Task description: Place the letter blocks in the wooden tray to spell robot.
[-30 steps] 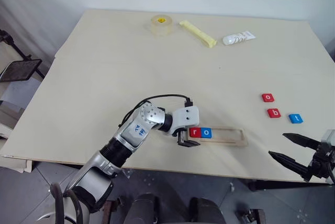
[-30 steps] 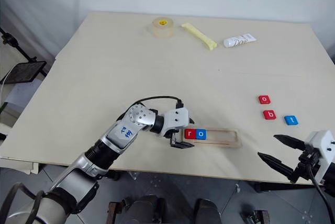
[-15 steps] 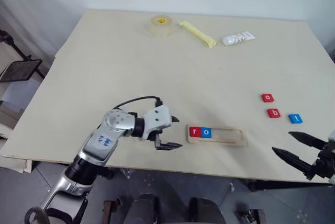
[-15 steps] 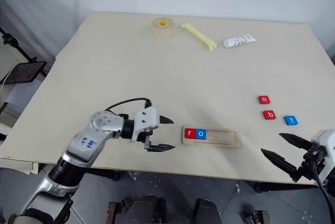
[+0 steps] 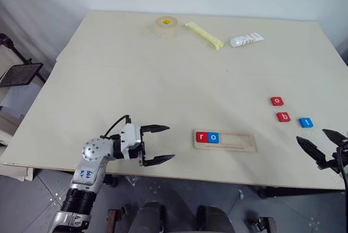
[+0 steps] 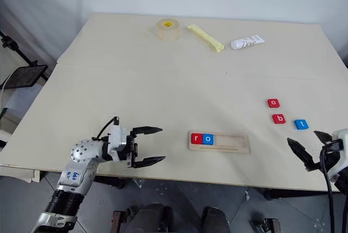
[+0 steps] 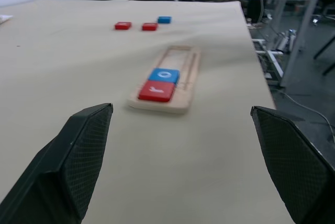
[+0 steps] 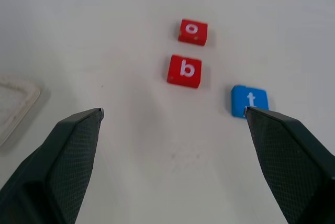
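Two letter blocks, the red r (image 5: 202,137) and the blue o (image 5: 214,138), are seated side by side at the left end of the wooden tray (image 5: 239,141), which lies near the front edge of the desk (image 5: 163,75) with its long axis running left to right. Three blocks are left loose on the desk toward the right: the red o (image 8: 192,31), the red b (image 8: 185,70) and the blue t (image 8: 249,100). The b is judged to be needed next. It lies just ahead of the right tool (image 5: 322,146), which is spread wide and holds nothing. The left tool (image 5: 157,143), also wide open and empty, is seen well left of the tray, so the right arm is the nearer one.
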Robot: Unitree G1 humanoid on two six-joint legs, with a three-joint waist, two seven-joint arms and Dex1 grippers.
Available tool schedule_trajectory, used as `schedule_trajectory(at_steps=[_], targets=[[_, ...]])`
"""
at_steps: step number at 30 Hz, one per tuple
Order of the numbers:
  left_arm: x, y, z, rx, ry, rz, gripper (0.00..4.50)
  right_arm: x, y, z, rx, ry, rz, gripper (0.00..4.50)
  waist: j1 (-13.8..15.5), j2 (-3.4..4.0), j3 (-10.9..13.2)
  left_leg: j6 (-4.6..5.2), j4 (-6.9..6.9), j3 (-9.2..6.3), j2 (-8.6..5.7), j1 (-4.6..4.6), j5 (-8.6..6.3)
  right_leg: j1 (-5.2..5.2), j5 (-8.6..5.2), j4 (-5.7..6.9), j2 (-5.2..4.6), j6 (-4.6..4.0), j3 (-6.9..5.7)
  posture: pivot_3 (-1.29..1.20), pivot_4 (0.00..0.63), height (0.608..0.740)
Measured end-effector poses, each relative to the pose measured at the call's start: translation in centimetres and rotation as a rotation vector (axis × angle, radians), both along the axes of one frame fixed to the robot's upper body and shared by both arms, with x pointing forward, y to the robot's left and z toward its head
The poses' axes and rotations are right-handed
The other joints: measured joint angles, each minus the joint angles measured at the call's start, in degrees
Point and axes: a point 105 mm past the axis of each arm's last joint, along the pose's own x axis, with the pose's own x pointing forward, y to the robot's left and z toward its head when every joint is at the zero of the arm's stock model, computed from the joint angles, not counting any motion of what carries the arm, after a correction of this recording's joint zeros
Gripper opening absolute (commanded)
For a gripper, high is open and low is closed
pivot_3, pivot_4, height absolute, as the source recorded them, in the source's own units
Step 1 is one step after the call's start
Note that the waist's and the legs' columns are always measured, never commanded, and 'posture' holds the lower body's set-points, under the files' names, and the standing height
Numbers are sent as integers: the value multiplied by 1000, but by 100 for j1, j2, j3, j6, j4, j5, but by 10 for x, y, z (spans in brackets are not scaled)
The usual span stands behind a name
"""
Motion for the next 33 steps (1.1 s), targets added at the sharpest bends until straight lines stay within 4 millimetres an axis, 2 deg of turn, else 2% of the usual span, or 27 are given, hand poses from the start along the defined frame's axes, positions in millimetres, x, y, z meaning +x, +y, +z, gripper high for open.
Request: schedule_trajectory(at_steps=[4, 9, 24, 29, 33], targets=[[2, 4, -3, -5, -10, -14, 4482, -1, -2, -5, -4, 21, -4, 4500, -15, 1, 0, 0, 0, 1, 2, 4, 0, 0, 0, 5, 0, 0, 2, 0, 150, 740], [8, 0, 7, -15, -48, -29, 4482, 5, -1, -4, 9, 6, 4, 4500, -46, 1, -1, 0, -1, -1, 3, 4, 0, -1, 0, 7, 1, 0, 0, 0, 150, 740], [11, -3, 5, -32, -36, -30, 4482, 10, 4, -5, 15, 7, 26, 4500, -127, 1, 0, 0, -1, -2, 3, 4, 0, -1, 0, 9, 0, 0, 0, 0, 150, 740], [12, -4, 6, -36, -37, -33, 4482, 33, 15, 7, 26, -34, 52, 4500, -146, 1, 0, -1, 1, -2, 6, 6, 0, -1, 0, 12, 0, 0, 0, 0, 150, 740], [13, -11, 10, -55, -47, -47, 4482, 66, 19, 10, 57, -21, 40, 4500, -153, 1, 0, 0, 4, 2, 3, 3, 0, -5, 0, 15, -2, 0, 0, 0, 150, 740]])
